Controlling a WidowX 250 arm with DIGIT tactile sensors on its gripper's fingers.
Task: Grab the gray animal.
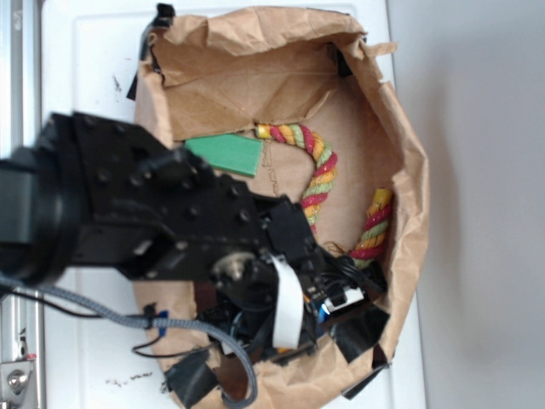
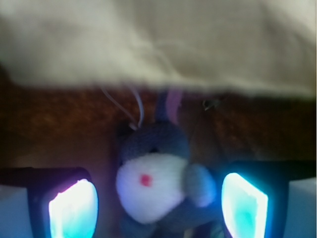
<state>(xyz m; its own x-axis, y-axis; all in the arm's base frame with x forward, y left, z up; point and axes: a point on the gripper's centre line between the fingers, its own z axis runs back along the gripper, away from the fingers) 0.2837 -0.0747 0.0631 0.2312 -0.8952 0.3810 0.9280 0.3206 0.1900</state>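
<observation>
Wrist view gave you the clearest reading: the gray animal (image 2: 158,178) lay between the two glowing fingertips (image 2: 74,210), pale face and red dot turned up toward the lens, a pink-lined ear and a thin white cord (image 2: 124,106) trailing away behind it; the gripper (image 2: 158,210) stood spread, with a gap visible on each side of the toy, so you had it framed but not yet pinched; by my judgement the approach was done and the closing and the lift were both left. Behind the toy you had brown paper flooring and a pale, blurred fold of paper across the top of the picture. Exterior view showed you the arm (image 1: 153,213) reaching down into a crumpled brown paper bag (image 1: 409,170) laid open on a white tabletop (image 1: 94,77); the toy itself was hidden there under the black wrist hardware; a red-yellow-green twisted rope (image 1: 319,170) and a flat green block (image 1: 223,153) lay deeper in the bag, the rope running right up beside the gripper; black tape held the paper edges, and a plain gray surface ran along the right side.
</observation>
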